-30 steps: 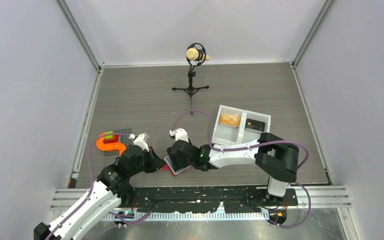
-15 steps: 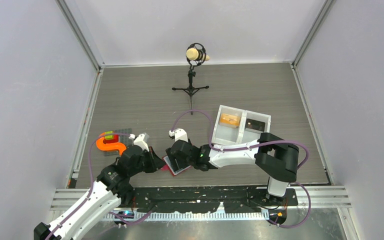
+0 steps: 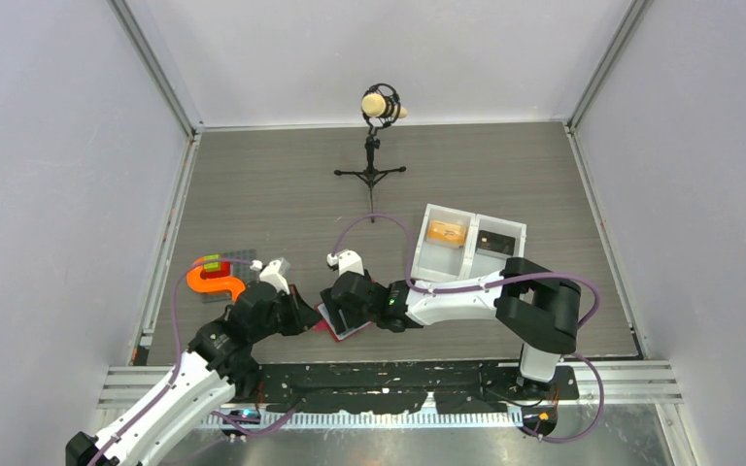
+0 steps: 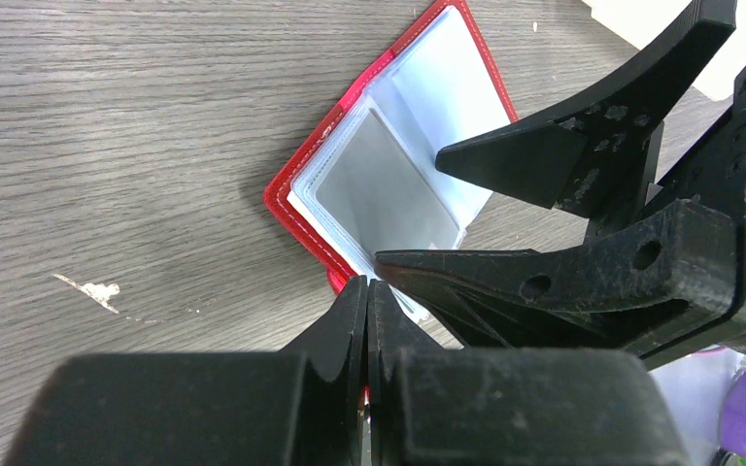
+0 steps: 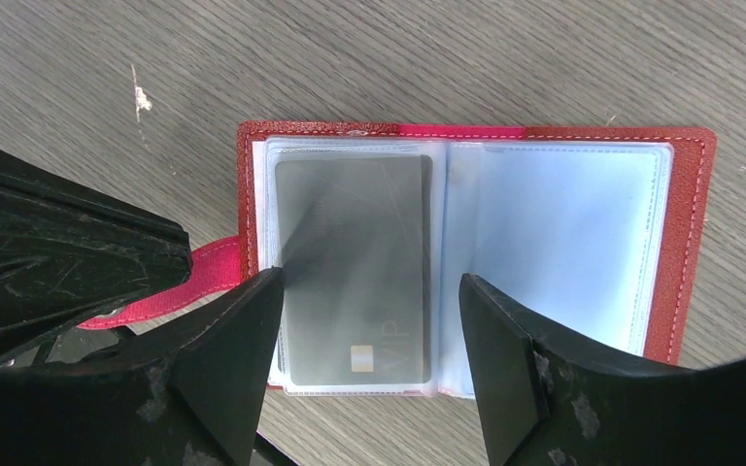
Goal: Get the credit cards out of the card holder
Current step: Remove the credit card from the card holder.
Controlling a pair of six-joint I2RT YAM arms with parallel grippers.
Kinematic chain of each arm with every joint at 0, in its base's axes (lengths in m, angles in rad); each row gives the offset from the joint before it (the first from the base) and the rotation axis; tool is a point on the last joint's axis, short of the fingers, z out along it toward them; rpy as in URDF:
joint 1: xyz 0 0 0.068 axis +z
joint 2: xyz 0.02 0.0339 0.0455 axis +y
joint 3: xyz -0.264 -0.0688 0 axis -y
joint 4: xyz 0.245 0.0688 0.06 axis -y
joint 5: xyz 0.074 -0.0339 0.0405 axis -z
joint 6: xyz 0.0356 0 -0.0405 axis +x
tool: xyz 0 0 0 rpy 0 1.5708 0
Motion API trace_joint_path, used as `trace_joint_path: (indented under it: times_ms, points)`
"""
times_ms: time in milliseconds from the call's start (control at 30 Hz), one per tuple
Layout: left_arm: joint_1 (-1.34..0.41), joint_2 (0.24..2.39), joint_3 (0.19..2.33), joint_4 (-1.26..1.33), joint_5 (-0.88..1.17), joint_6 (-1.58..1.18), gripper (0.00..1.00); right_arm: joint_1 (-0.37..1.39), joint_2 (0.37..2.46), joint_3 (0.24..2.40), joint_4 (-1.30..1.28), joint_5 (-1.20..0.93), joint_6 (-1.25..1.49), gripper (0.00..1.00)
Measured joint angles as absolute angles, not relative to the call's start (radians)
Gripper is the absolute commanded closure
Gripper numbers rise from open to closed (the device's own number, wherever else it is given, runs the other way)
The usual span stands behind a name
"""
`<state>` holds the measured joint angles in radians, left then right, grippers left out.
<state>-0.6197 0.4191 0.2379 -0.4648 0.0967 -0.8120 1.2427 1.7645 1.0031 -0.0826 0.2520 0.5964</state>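
The red card holder (image 5: 685, 243) lies open on the table, its pale pockets up. A dark grey credit card (image 5: 355, 243) sits in its left pocket. My right gripper (image 5: 369, 282) is open just above the card, one finger on each side of its lower half, gripping nothing. My left gripper (image 4: 367, 291) is shut on the holder's red strap (image 5: 180, 282) at the near edge. From the left wrist, the card holder (image 4: 437, 87), the grey card (image 4: 384, 189) and the open right gripper (image 4: 408, 206) show. From above, the two grippers (image 3: 303, 313) (image 3: 340, 309) meet over the card holder (image 3: 335, 327).
A white two-compartment tray (image 3: 476, 216) stands to the back right, with an orange block (image 3: 445, 233) and a dark item (image 3: 493, 243) in it. An orange curved piece (image 3: 216, 283) lies at the left. A microphone on a tripod (image 3: 379, 105) stands at the back.
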Motion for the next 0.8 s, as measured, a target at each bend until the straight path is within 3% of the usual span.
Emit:
trace_joint_path:
  times_ms: [467, 800]
  points:
    - [-0.62, 0.416, 0.238, -0.471, 0.097, -0.812, 1.0, 1.243, 1.77, 1.005, -0.083, 0.25, 0.595, 0.24]
    - [-0.62, 0.407, 0.238, -0.488, 0.093, -0.812, 1.0, 1.25, 1.779, 1.006, -0.088, 0.296, 0.595, 0.29]
